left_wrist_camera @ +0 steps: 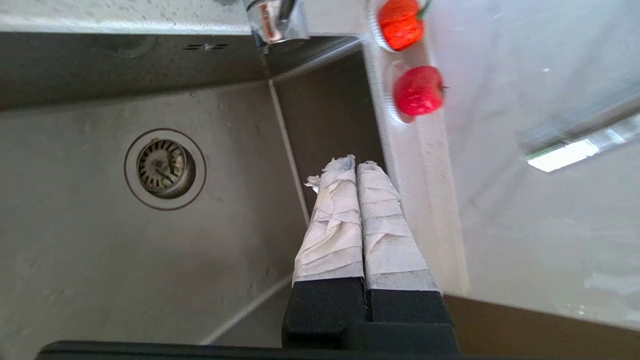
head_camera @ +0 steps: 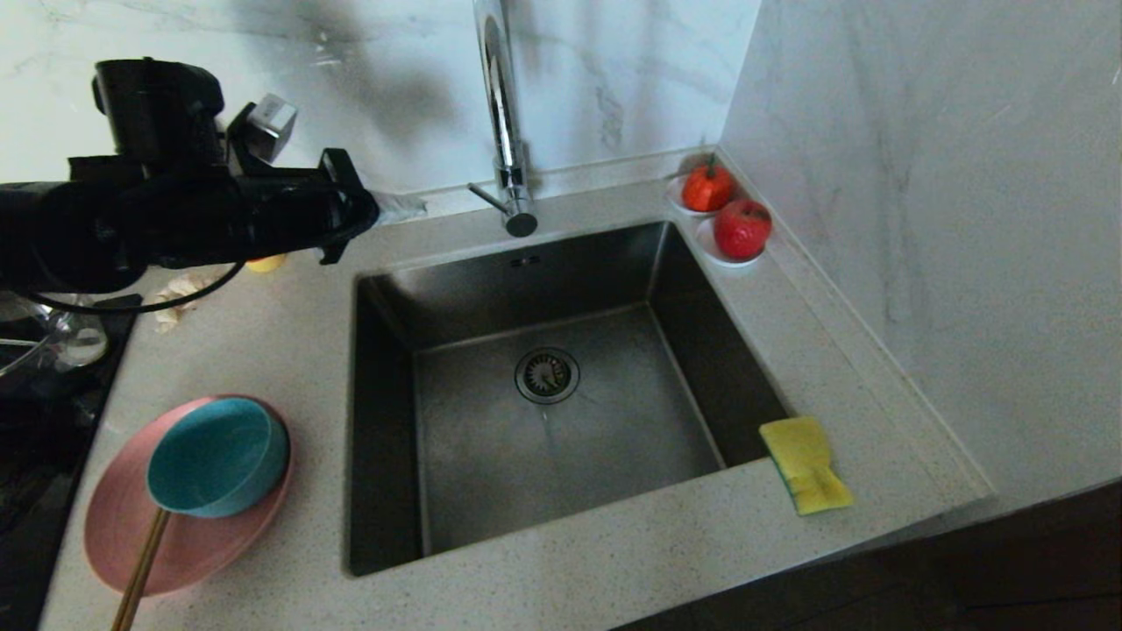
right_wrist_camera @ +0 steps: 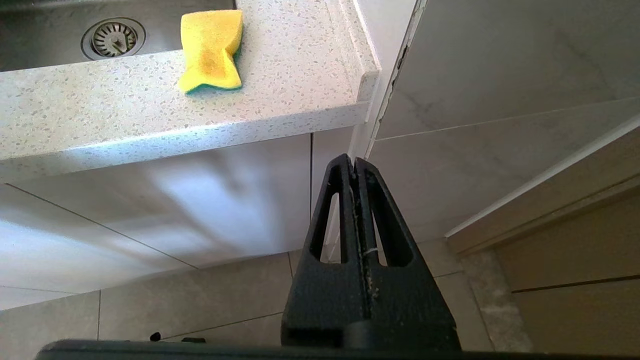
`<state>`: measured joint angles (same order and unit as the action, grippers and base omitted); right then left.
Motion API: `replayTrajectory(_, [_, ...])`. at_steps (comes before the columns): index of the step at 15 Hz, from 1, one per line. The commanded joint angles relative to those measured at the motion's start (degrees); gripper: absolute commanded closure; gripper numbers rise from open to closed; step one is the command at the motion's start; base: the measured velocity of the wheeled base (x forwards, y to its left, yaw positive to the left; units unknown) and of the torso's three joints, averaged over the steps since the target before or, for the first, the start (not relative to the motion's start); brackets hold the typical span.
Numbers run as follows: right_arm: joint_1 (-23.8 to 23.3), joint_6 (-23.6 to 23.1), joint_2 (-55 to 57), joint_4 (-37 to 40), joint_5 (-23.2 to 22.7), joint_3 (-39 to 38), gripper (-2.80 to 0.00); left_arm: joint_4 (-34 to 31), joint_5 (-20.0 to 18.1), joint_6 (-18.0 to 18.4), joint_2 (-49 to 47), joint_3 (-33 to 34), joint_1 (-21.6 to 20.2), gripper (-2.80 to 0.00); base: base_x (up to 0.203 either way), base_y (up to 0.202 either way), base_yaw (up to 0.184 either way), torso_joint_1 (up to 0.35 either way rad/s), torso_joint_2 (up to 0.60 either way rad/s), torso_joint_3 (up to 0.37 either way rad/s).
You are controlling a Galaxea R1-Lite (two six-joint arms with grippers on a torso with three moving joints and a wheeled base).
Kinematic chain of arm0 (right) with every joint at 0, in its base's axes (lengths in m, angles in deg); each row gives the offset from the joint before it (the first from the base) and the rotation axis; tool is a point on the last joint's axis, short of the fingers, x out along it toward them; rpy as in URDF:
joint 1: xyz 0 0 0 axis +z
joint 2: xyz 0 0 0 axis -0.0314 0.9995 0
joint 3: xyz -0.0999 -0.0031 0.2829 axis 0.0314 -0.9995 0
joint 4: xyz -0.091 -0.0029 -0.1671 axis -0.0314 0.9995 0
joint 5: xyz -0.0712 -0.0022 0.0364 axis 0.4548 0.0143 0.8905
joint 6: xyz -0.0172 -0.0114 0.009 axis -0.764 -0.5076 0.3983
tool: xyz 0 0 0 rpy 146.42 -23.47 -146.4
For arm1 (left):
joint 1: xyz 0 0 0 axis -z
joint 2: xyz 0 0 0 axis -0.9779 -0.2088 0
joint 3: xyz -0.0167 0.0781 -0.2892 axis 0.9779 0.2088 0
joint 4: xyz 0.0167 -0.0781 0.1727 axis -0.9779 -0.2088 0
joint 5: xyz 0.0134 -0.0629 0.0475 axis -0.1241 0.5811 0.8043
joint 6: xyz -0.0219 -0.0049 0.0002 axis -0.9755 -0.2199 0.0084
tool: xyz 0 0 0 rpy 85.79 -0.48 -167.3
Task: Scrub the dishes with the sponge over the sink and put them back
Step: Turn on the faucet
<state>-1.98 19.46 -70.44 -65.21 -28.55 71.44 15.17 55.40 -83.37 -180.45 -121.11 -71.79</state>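
The pink plate (head_camera: pixel 206 545) lies on the counter left of the sink (head_camera: pixel 491 456), with the teal bowl (head_camera: pixel 217 456) on it. Brown chopsticks (head_camera: pixel 143 556) lean out from under the bowl toward the front edge. The yellow sponge (head_camera: pixel 805 464) (right_wrist_camera: pixel 211 50) rests on the counter at the sink's front right corner. My left gripper (head_camera: pixel 401 209) (left_wrist_camera: pixel 356 162) hovers high near the sink's back left corner. Its white-wrapped fingers are shut and hold nothing. My right gripper (right_wrist_camera: pixel 354 159) hangs shut and empty below the counter edge, outside the head view.
A tall chrome tap (head_camera: pixel 504 114) stands behind the sink, which has a drain strainer (head_camera: pixel 546 375). Two white saucers with red fruit (head_camera: pixel 708 187) (head_camera: pixel 742 228) sit in the back right corner by the wall. A rag (head_camera: pixel 180 289), a glass jug (head_camera: pixel 53 337) and a black hob (head_camera: pixel 35 438) are at the left.
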Motion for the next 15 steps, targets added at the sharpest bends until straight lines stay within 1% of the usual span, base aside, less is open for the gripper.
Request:
replayTrajectory(1, [0.0, 0.0, 0.1, 0.0, 0.0, 0.1, 0.00, 1.0, 4.8, -0.3, -6.6, -2.9, 2.9, 0.00, 0.000, 0.000, 0.000, 0.000, 0.00, 0.000])
replayTrajectory(3, [0.0, 0.0, 0.1, 0.0, 0.0, 0.0, 0.00, 2.9, 14.1, -0.5, -11.3, -7.7, 5.1, 0.00, 0.000, 0.000, 0.000, 0.000, 0.00, 0.000])
replayTrajectory(4, [0.0, 0.0, 0.0, 0.0, 0.0, 0.1, 0.00, 3.4, 17.2, -1.0, -13.0, -10.3, 5.8, 0.00, 0.000, 0.000, 0.000, 0.000, 0.00, 0.000])
replayTrajectory(5, [0.0, 0.0, 0.1, 0.0, 0.0, 0.1, 0.00, 3.6, 18.5, -1.8, -13.9, -12.2, 6.1, 0.00, 0.000, 0.000, 0.000, 0.000, 0.00, 0.000])
replayTrajectory(7, [0.0, 0.0, 0.0, 0.0, 0.0, 0.1, 0.00, 3.7, 19.1, -3.3, -14.3, -14.4, 6.1, 0.00, 0.000, 0.000, 0.000, 0.000, 0.00, 0.000])
replayTrajectory(13, [0.0, 0.0, 0.1, 0.0, 0.0, 0.1, 0.00, 4.3, 19.3, -4.1, -15.3, -17.8, 6.0, 0.00, 0.000, 0.000, 0.000, 0.000, 0.00, 0.000])
replayTrajectory(15, [0.0, 0.0, 0.0, 0.0, 0.0, 0.1, 0.00, 5.0, 19.9, -4.6, -15.9, -19.5, 6.0, 0.00, 0.000, 0.000, 0.000, 0.000, 0.00, 0.000])
